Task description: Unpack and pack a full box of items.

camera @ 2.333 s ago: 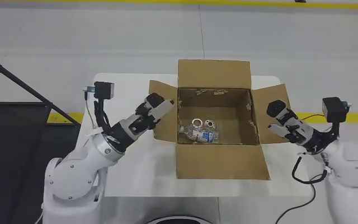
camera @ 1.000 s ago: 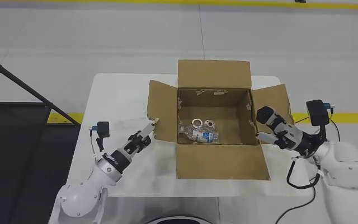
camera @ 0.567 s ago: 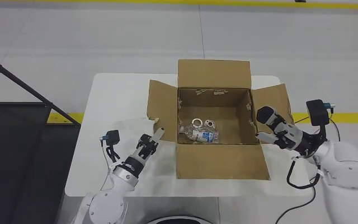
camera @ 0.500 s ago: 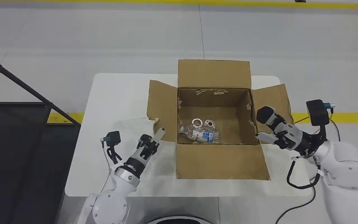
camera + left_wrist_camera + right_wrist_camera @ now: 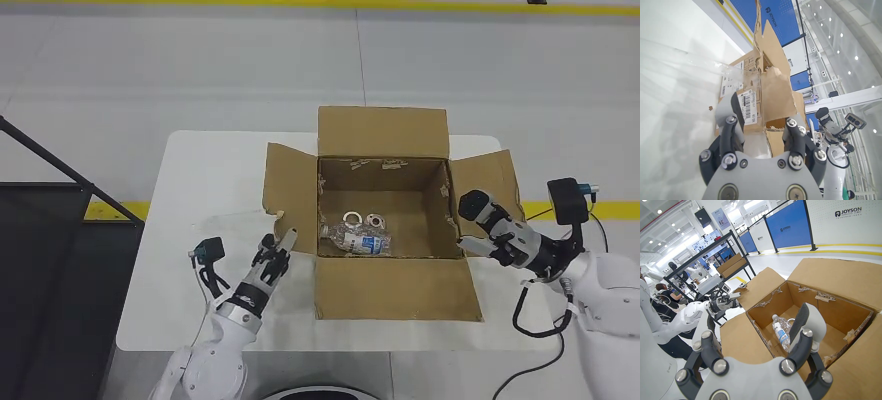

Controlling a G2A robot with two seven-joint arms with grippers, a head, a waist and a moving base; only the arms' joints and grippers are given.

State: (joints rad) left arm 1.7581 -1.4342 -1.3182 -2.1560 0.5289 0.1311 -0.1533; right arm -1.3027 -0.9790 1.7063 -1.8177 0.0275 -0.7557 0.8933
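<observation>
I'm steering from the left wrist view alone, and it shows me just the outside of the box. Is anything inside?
Observer: Yes, a clear plastic bottle lies on its side on the floor of the box.
Operator: I can see the other arm beyond the box. Where are its fingers?
Observer: The right gripper is open and hovers over the box's right flap, with both fingers just outside the opening.

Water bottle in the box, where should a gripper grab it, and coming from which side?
I'd grip the bottle across its labelled middle, coming straight down from above: it lies on its side on the floor of the box, whose walls block any sideways approach.
</observation>
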